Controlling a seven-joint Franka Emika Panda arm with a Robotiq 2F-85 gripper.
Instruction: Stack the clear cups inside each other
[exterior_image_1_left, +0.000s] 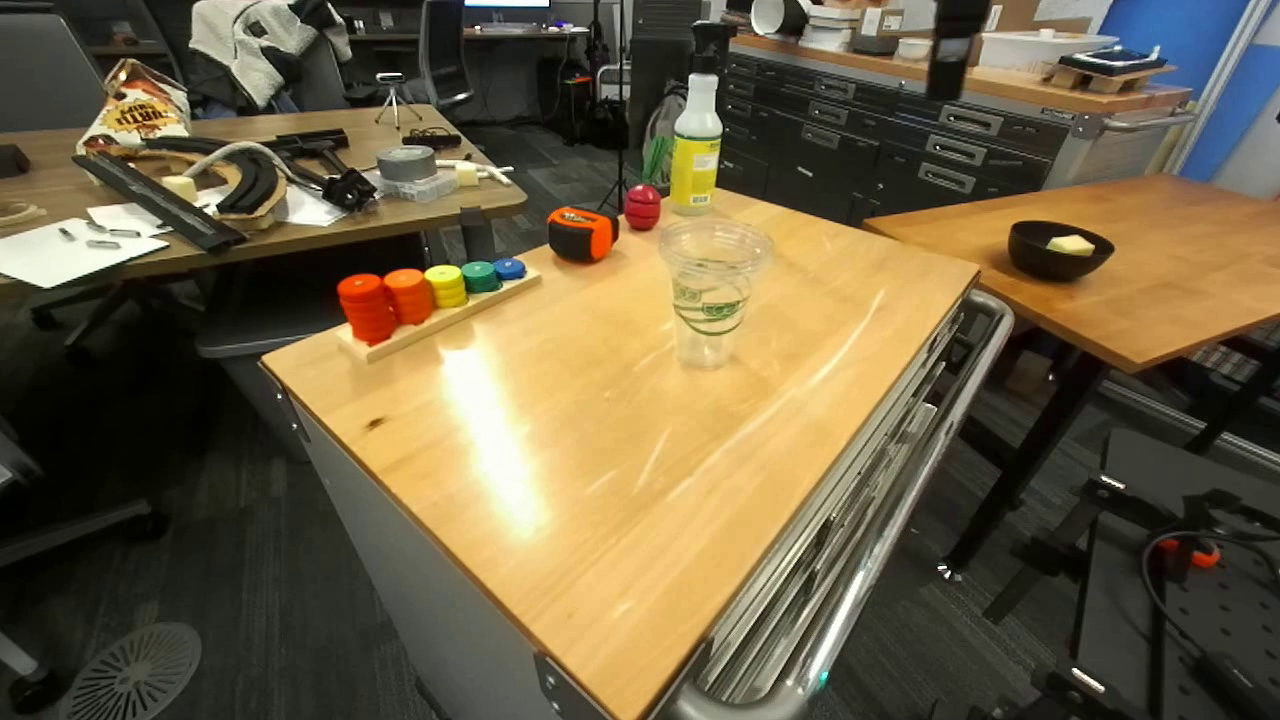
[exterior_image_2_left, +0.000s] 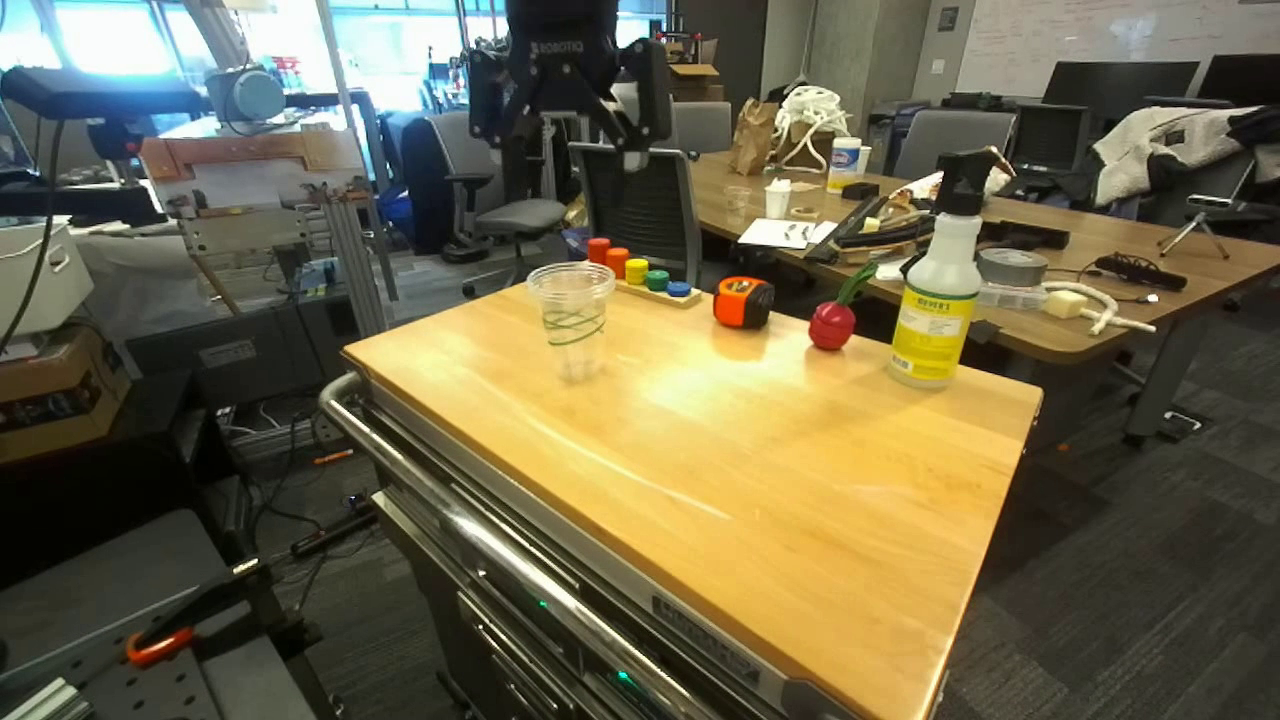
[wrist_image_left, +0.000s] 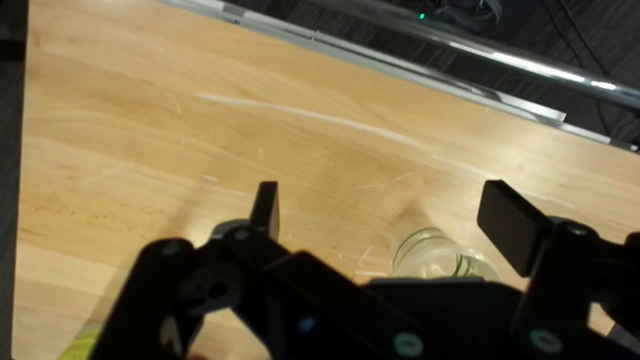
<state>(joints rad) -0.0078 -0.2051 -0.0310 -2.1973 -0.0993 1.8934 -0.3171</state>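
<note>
The clear cups (exterior_image_1_left: 710, 290) stand upright on the wooden tabletop as one nested stack, with doubled rims close together and green printed lines on the side. The stack shows in both exterior views, also here (exterior_image_2_left: 575, 325). In the wrist view the clear cups (wrist_image_left: 440, 255) are partly hidden behind the gripper body. How many cups are nested I cannot tell. My gripper (exterior_image_2_left: 575, 170) is open and empty, well above the cups. In the wrist view the open gripper (wrist_image_left: 382, 205) has its fingers wide apart, with bare wood showing between them.
A spray bottle (exterior_image_1_left: 697, 150) with yellow label, a red radish-like piece (exterior_image_1_left: 642, 207) and an orange-black tape measure (exterior_image_1_left: 583, 234) stand along the table's far side. A wooden board with coloured discs (exterior_image_1_left: 440, 320) lies beside them. A metal handle rail (exterior_image_2_left: 500, 550) runs along one edge.
</note>
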